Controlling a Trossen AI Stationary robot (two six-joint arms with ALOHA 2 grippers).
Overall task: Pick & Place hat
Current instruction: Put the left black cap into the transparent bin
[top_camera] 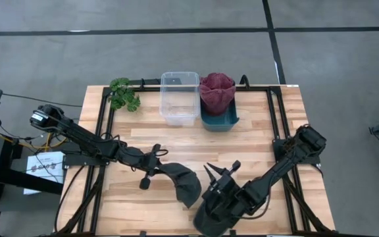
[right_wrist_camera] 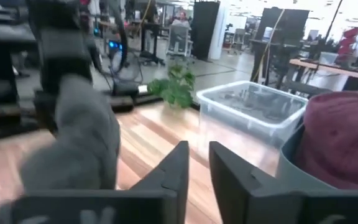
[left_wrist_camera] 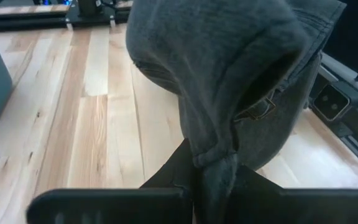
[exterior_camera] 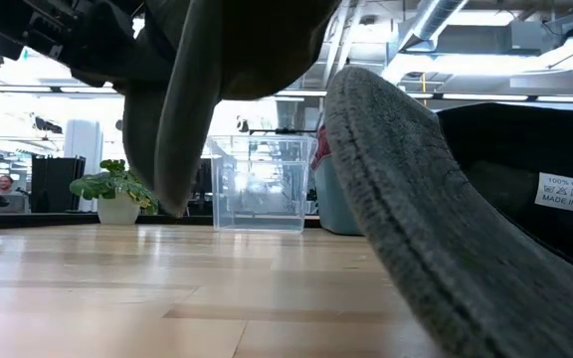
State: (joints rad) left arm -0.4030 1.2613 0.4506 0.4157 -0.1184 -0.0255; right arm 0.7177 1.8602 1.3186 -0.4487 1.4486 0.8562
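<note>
A dark grey cap (top_camera: 184, 183) hangs from my left gripper (top_camera: 160, 168) near the middle of the table's near half; the left wrist view shows its back strap and buckle (left_wrist_camera: 260, 109). My right gripper (top_camera: 221, 175) hovers just right of it, pointing toward the far-left, its fingers (right_wrist_camera: 180, 165) a narrow gap apart with nothing between them. A second dark cap (top_camera: 210, 212) lies at the near edge under the right arm. The low view shows its grey brim (exterior_camera: 406, 189) and black inside with a white label (exterior_camera: 570, 194). My left gripper pinches a bunched fold of the grey cap's back rim (left_wrist_camera: 215, 163), just beside the strap buckle, between its two fingers. The fingers come in nearly level from the table's left. The cap hangs below and ahead of them, and its lower end (exterior_camera: 172, 199) seems clear of the wood.
At the far edge stand a clear plastic bin (top_camera: 179, 99), a teal bin (top_camera: 220, 120) holding a maroon hat (top_camera: 217, 92), and a small potted plant (top_camera: 124, 94). Bare wood lies between these and the arms. Black frame rails (top_camera: 278, 125) run along both sides.
</note>
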